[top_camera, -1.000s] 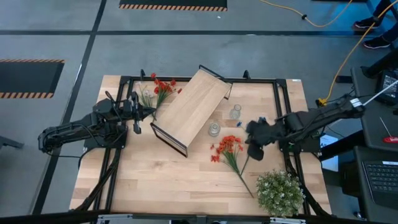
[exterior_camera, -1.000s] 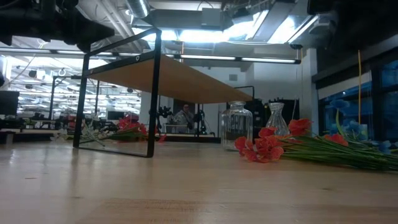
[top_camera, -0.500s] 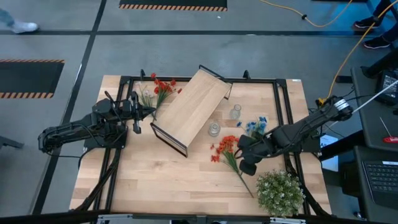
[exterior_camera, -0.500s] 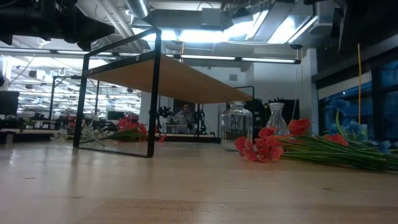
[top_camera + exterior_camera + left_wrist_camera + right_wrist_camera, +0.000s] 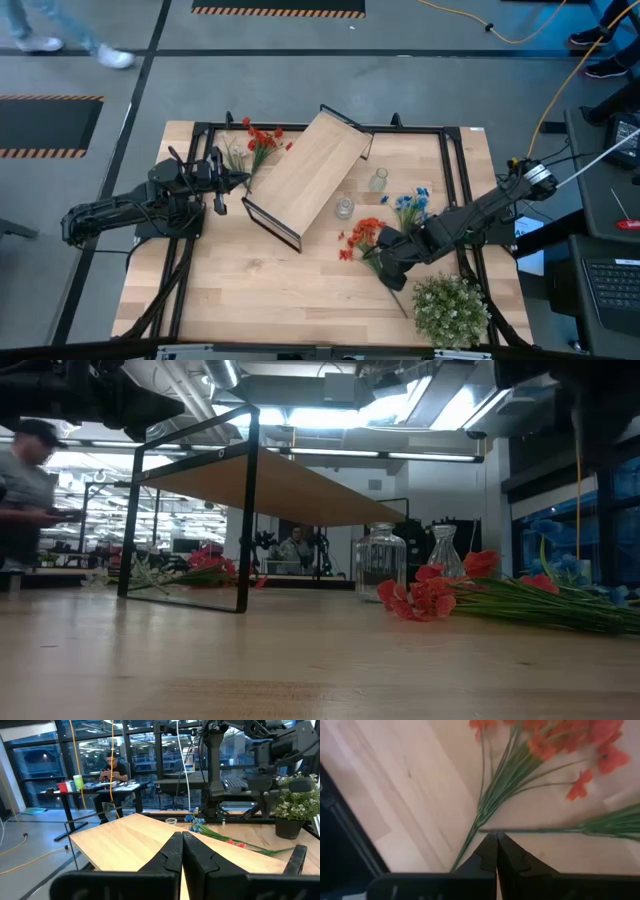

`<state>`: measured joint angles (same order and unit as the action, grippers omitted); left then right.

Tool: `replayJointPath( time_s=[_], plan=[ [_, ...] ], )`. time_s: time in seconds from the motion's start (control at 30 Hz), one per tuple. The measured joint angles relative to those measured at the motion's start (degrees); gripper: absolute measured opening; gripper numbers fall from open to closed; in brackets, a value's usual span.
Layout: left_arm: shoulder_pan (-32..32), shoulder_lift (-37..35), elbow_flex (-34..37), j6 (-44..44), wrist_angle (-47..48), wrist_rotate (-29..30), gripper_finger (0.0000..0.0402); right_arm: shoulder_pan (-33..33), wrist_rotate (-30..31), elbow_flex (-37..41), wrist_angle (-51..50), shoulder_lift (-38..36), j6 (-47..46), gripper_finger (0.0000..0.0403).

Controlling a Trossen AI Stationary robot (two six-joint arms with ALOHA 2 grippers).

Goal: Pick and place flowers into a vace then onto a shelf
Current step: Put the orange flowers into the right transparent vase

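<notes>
A red-orange sprig (image 5: 365,238) lies flat on the table, blossoms toward the shelf. It also shows in the right wrist view (image 5: 540,750) and the low view (image 5: 430,595). A blue sprig (image 5: 408,203) lies right of it. More red blossoms (image 5: 262,140) lie behind the shelf (image 5: 310,172), a light-wood board standing on its black wire frame. My right gripper (image 5: 385,262) is shut and hovers over the red-orange sprig's stems (image 5: 496,836). My left gripper (image 5: 220,185), shut, waits left of the shelf (image 5: 181,837).
A glass jar (image 5: 344,208) and a narrow glass vase (image 5: 378,180) stand upright by the shelf's right side. A bushy green potted plant (image 5: 450,308) sits at the near right corner. Bare tabletop (image 5: 260,290) lies near and left. A person (image 5: 25,490) passes beyond the table.
My right gripper has swung from beside the blue sprig toward the table's near left and now sits over the red-orange sprig's stems. That has uncovered the blue blossoms. No flower has moved.
</notes>
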<state>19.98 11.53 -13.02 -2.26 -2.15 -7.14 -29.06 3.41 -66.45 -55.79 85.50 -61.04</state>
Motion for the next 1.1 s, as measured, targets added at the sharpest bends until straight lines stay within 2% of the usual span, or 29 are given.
replayJointPath(
  time_s=[0.2, 0.47, 0.73, 1.1],
  plan=[
    [-0.02, 0.00, 0.00, 0.00, 0.00, 0.02, 0.0005, -0.46, 0.42, 0.15, 0.24, 0.06, 0.69, 0.0011],
    [-0.01, 0.00, 0.00, 0.00, 0.20, 0.02, 0.0002, -0.44, 0.46, 0.18, 1.25, 0.06, 6.25, 0.0022],
    [0.00, 0.00, 0.00, 0.00, 0.20, 0.02, 0.0008, -0.44, 0.53, 0.22, 1.78, 0.06, 2.91, 0.0023],
    [-0.01, -0.01, 0.00, 0.00, 0.22, 0.02, 0.0008, -0.44, 2.58, 0.26, 2.28, 0.06, 5.80, 0.0023]
  ],
)
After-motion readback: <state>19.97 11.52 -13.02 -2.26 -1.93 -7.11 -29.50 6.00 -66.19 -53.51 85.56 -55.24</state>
